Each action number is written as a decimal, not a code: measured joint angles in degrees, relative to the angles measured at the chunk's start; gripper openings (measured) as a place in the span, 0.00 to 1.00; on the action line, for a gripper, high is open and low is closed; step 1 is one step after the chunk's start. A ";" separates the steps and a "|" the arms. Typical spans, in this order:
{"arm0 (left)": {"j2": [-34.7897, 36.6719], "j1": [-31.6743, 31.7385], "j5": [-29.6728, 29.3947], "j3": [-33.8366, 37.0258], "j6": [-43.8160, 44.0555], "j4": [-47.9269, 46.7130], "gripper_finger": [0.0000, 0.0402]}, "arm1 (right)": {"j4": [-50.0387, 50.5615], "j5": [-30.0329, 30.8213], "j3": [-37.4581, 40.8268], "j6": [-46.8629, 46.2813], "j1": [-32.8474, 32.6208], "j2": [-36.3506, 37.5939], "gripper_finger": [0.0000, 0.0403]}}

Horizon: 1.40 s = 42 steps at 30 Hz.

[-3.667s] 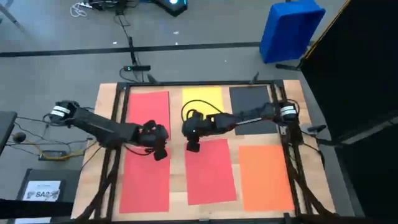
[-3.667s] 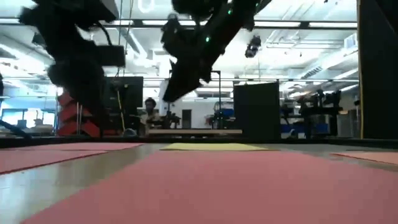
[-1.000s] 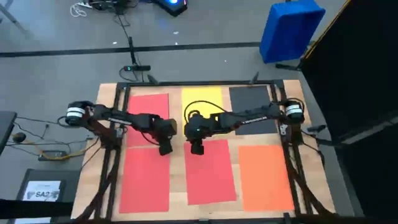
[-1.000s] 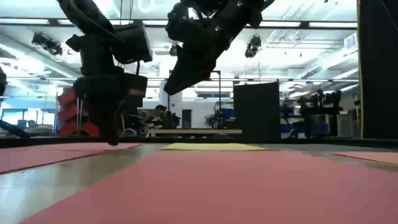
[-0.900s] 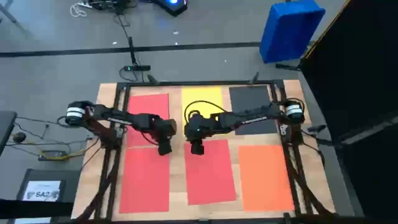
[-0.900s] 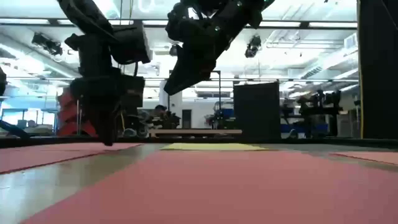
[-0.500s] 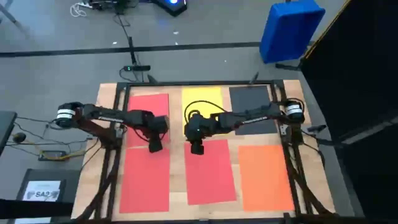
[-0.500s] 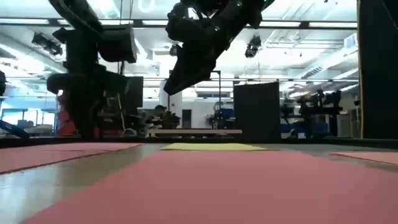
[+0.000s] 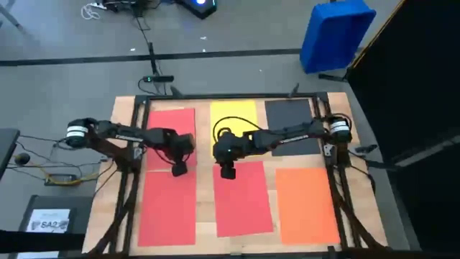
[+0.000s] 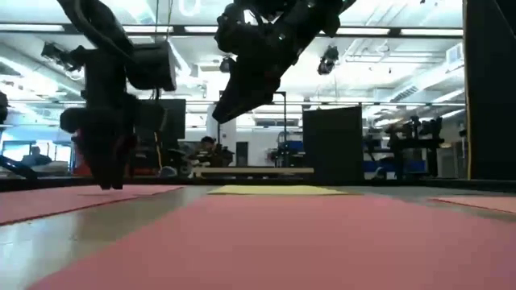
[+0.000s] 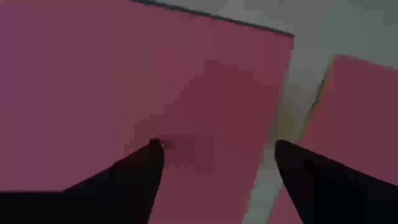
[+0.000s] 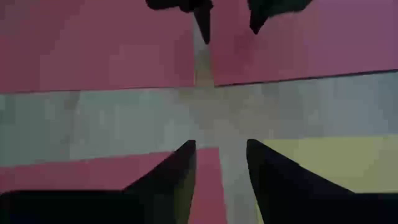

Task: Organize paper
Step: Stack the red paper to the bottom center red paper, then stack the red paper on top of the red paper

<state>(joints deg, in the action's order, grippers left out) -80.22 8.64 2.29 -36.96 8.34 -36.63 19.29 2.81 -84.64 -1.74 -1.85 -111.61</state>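
Paper lies flat in six sheets on the wooden table [image 9: 122,144], in two rows as seen from above. In the near row, at about 7 o'clock from the table's middle, there is a red sheet [image 9: 169,210]; at 6 o'clock a second red sheet [image 9: 243,201]; at 5 o'clock an orange sheet [image 9: 307,203]. In the far row, at 11 o'clock lies a third red sheet [image 9: 167,128], at 12 o'clock a yellow sheet [image 9: 233,115], and at 1 o'clock a dark grey sheet [image 9: 289,119]. The sheets are separate, with bare wood between them.

The left gripper [image 9: 178,169] hangs over the line where the two red sheets on the left meet, close to their edges toward the table's middle. Its two dark fingers [image 11: 140,165] stand wide apart and hold nothing; the left wrist view shows red paper between them and a strip of wood beside it. In the low view this gripper [image 10: 105,173] points down, just above the red paper.

The right gripper [image 9: 227,171] is near the table's middle, above the gap between the yellow sheet and the middle red sheet. Its fingers [image 12: 180,158] are partly apart, with a red sheet's corner and bare wood between them, gripping nothing. In the low view it [image 10: 230,109] is well above the table.

Beyond the table, at 1 o'clock, a blue bin [image 9: 336,32] stands on the floor. In the low view a person [image 10: 208,149] sits far behind in the room.
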 joint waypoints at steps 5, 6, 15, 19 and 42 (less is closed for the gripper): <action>-2.45 0.01 0.37 -0.19 -0.25 3.34 0.72 | 0.07 0.00 0.00 -0.02 0.00 0.00 0.29; -2.47 0.01 0.40 -0.19 -0.25 4.01 0.72 | 0.07 0.00 0.00 0.00 0.00 0.00 0.29; -2.72 0.03 -1.06 -0.87 -0.40 7.68 0.61 | 0.09 0.00 0.00 0.16 0.00 0.00 0.29; -2.76 0.03 -1.04 -1.11 -0.40 7.88 0.53 | -0.13 0.00 0.14 -0.09 0.00 0.00 0.29; -2.00 4.77 -4.65 -5.42 -4.43 2.09 0.45 | -18.30 -13.28 4.07 -11.30 4.96 -8.87 0.29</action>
<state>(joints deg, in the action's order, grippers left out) -82.21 13.40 -2.35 -42.37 3.92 -34.54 0.99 -10.47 -80.58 -13.04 3.11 -120.49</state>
